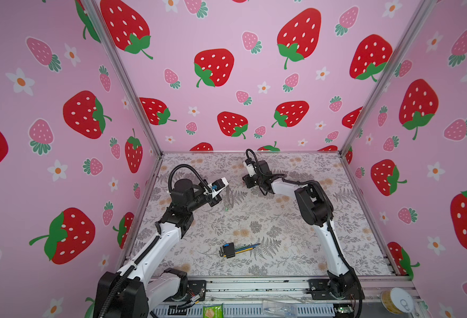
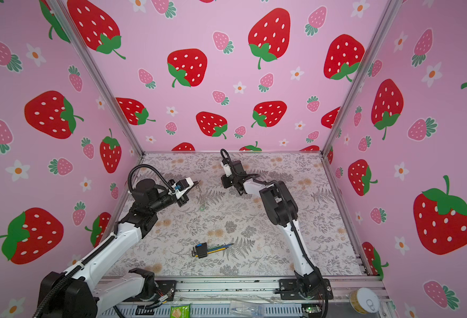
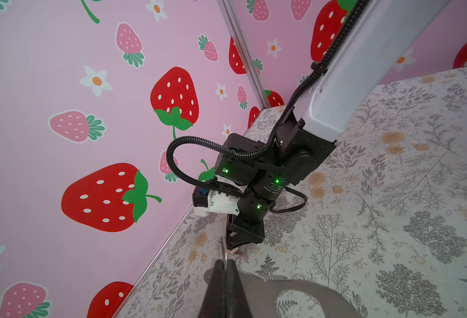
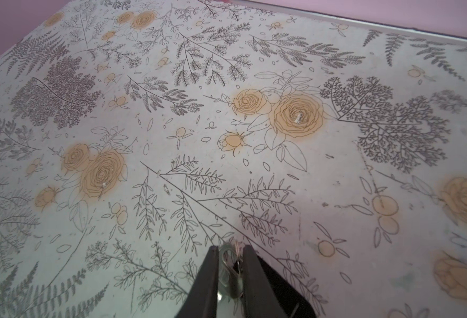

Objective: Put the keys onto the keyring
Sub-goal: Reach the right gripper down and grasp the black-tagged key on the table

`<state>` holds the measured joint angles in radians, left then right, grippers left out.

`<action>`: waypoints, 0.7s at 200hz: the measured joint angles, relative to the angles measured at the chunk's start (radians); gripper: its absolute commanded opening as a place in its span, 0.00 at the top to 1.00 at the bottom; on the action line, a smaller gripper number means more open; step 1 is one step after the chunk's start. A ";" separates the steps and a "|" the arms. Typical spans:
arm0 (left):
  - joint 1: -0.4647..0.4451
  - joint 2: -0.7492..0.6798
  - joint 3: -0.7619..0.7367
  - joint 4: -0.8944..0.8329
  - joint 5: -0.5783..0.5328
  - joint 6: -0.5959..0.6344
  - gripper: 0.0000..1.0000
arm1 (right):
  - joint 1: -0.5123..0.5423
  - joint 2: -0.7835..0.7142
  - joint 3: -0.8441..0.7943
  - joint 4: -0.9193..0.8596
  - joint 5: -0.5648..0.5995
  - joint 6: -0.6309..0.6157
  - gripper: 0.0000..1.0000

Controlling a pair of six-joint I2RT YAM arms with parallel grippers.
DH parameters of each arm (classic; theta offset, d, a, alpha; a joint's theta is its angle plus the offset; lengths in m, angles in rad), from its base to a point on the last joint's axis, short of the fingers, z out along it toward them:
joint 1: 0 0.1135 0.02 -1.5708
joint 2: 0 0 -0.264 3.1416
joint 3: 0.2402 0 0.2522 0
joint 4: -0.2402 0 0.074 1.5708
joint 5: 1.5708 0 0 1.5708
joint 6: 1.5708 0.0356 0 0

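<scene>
My left gripper is shut on the keyring, a long thin grey loop. A blurred grey metal piece with a hole hangs beside the fingers. In both top views the keyring dangles from that gripper above the table, with a green tag at its lower end. My right gripper is part open around a silvery clip and ring, low over the far table. A dark flat piece lies behind its fingers. In the left wrist view a brownish strap end shows under the right gripper.
A bundle of coloured hex wrenches in a black-and-blue holder lies on the near middle of the floral table. Pink strawberry walls close in three sides. A yellow tape roll and a green packet sit on the front rail.
</scene>
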<state>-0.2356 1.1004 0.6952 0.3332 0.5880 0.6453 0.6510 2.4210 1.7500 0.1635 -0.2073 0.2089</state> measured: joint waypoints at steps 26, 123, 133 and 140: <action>0.000 0.000 0.000 -0.001 0.001 0.000 1.00 | 0.002 0.000 0.003 0.000 0.010 -0.001 0.85; 0.000 0.000 0.000 -0.014 0.019 0.000 1.00 | 0.006 0.025 0.062 -0.032 0.016 -0.002 0.85; 0.000 0.000 0.000 -0.019 0.022 0.000 1.00 | 0.007 0.035 0.077 -0.040 0.015 -0.003 0.86; 0.000 0.000 0.000 -0.021 0.023 0.000 1.00 | 0.008 0.040 0.084 -0.043 0.016 -0.004 0.87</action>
<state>-0.2356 1.1004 0.6952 0.3122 0.6106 0.6456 0.6586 2.4615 1.8339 0.1204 -0.1917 0.2050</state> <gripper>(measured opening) 0.050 0.142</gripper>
